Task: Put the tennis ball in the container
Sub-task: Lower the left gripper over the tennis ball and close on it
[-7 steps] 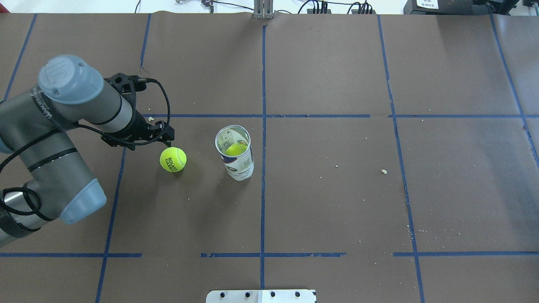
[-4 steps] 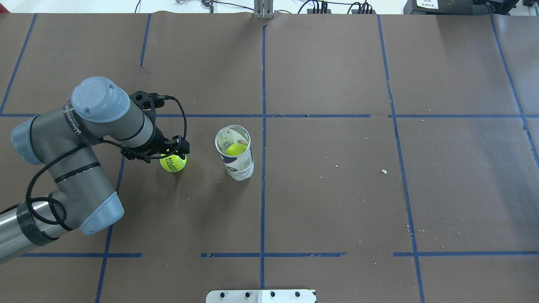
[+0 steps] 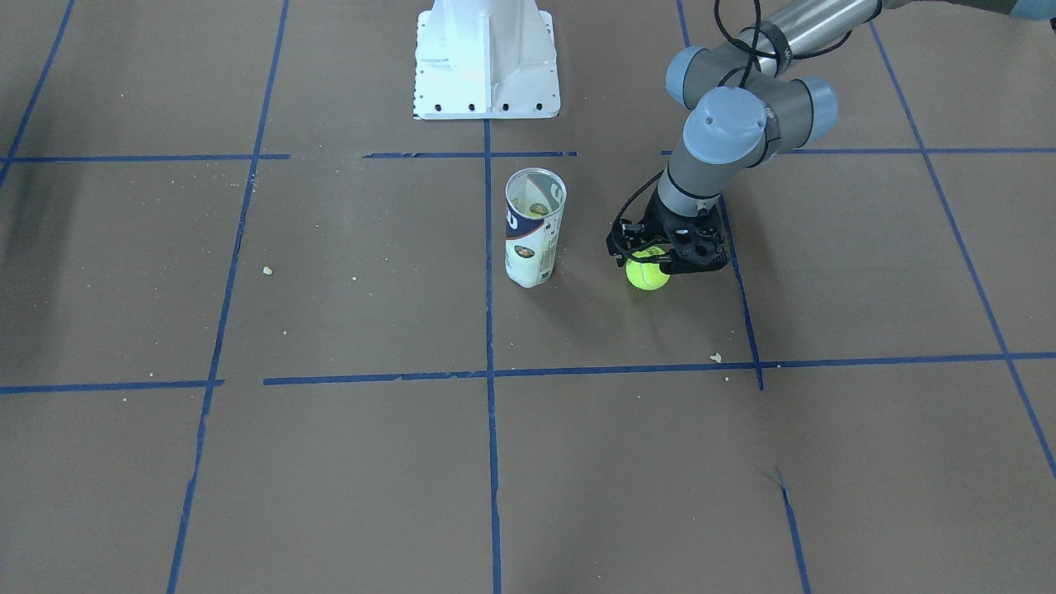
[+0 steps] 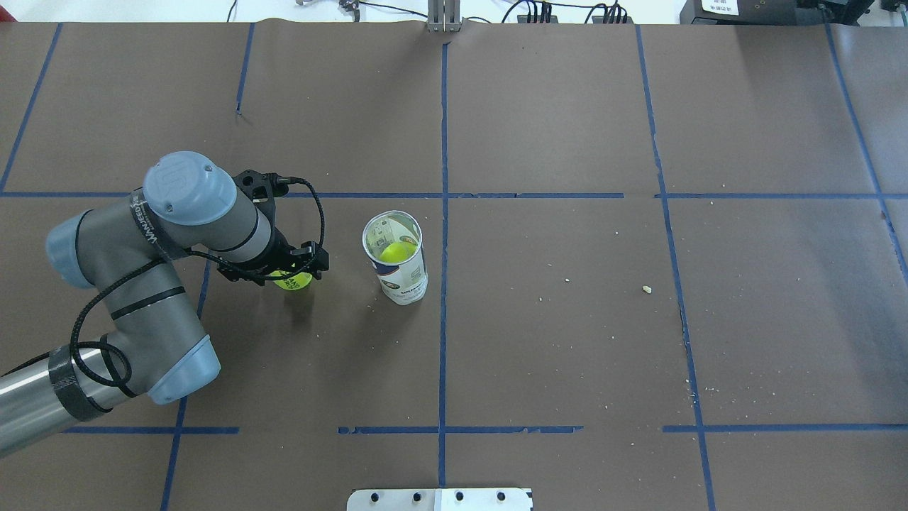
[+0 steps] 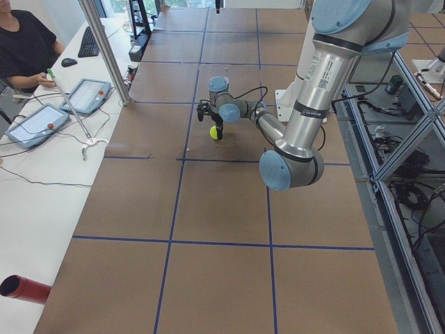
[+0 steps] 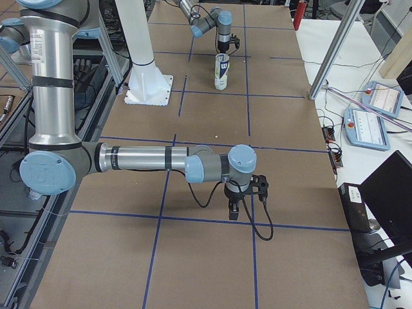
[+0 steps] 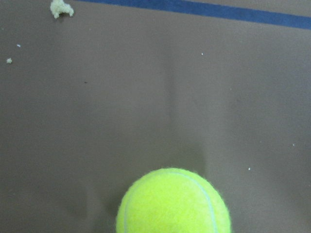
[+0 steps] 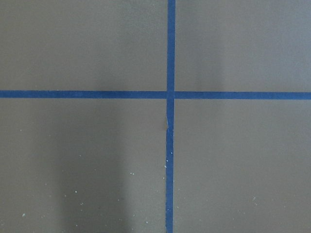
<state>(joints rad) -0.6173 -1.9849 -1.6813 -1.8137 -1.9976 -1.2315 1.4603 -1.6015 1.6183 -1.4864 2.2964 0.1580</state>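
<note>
The tennis ball (image 4: 294, 282) lies on the brown table left of the container (image 4: 399, 273), a clear can with a printed label standing upright. A second yellow-green ball (image 4: 397, 251) rests inside the can. My left gripper (image 4: 289, 271) hangs directly over the loose ball and hides its upper half; it looks open, with fingers either side of the ball (image 3: 648, 275). In the left wrist view the ball (image 7: 173, 204) fills the bottom edge and no fingers show. My right gripper (image 6: 235, 210) hovers over bare table far from the can (image 6: 221, 71); it is open.
The white robot base (image 3: 485, 58) stands behind the can. Blue tape lines (image 4: 444, 213) grid the table and small crumbs (image 4: 646, 289) are scattered on it. An operator (image 5: 24, 49) sits at a side desk with tablets.
My left arm has swung right and toward the ball, coming down over it. The ball, fully visible a second ago, is now mostly covered by the gripper. Can unmoved.
</note>
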